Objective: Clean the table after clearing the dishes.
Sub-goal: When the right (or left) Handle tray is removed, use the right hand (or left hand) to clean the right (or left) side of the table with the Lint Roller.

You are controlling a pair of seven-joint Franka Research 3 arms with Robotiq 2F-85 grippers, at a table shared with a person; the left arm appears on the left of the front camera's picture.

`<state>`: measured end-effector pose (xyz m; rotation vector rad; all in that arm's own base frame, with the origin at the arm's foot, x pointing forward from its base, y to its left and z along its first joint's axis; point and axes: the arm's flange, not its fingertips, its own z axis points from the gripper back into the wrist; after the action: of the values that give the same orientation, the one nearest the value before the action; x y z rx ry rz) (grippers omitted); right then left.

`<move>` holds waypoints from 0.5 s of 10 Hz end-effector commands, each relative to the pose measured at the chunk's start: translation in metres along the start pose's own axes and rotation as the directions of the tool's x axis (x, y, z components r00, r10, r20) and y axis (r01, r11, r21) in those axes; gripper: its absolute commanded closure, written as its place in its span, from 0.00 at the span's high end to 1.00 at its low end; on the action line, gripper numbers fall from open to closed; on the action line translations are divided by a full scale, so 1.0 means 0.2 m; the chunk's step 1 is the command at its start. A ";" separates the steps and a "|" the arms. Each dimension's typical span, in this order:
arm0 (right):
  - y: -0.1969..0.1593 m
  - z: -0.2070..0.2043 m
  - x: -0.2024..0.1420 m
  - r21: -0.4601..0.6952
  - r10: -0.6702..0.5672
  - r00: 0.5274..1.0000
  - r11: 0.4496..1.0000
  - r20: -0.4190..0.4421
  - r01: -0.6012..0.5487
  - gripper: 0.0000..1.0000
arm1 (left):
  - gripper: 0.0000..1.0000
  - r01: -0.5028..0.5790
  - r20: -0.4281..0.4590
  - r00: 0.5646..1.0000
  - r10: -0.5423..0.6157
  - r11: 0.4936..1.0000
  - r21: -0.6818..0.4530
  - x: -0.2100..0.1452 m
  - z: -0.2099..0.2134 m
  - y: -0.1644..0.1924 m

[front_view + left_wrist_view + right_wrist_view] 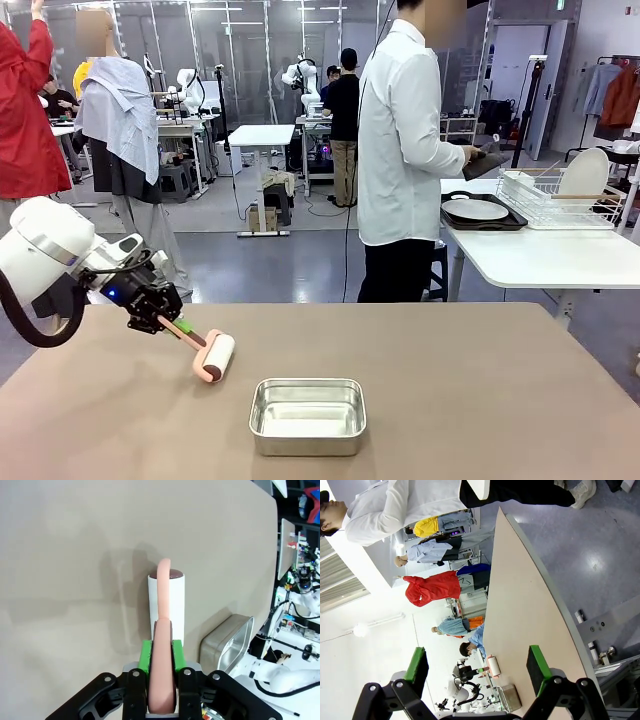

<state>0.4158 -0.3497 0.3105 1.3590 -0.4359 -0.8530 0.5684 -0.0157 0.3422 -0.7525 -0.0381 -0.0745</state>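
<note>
From the front view I see my left gripper (165,318) clamped on the pink handle of a lint roller (212,357), whose white roll sits low over the left part of the brown table (480,400); I cannot tell whether it touches. A shiny steel pan (307,415) lies just right of the roller, nearer my side, and is the one thing close to it on the table. Beyond the far edge a person (400,150) in a white shirt stands turned toward a smaller white table (540,255), where one white plate (475,210) rests on a dark tray (505,222) beside a wire rack (560,200) holding another plate (584,172).

On the left wrist view the green pads (145,655) squeeze the handle from both sides, the roll points away from the camera over bare table (75,555), and the pan (227,642) sits just to its right, apart from it.

On the right wrist view my right gripper (477,672) stands wide apart with nothing between its pads, off the table's (530,610) end. Farther along I see the roller (494,665) and the pan (510,698), with the person (410,502) beyond the far edge.
</note>
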 end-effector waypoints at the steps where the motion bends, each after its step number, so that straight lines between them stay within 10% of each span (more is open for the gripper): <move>1: 0.01 0.00 -0.02 -0.013 0.004 1.000 1.000 0.008 -0.004 1.00 | 0.20 0.008 0.040 0.999 -0.015 0.985 0.174 0.03 0.04 0.24; 5: 0.01 0.00 -0.02 -0.013 0.004 1.000 1.000 0.008 -0.004 1.00 | 0.20 -0.060 0.115 0.993 0.030 0.961 0.268 -0.01 0.19 0.42</move>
<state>0.4157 -0.3498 0.3105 1.3590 -0.4360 -0.8531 0.5664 0.0523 0.3545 -0.6584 -0.0742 -0.0349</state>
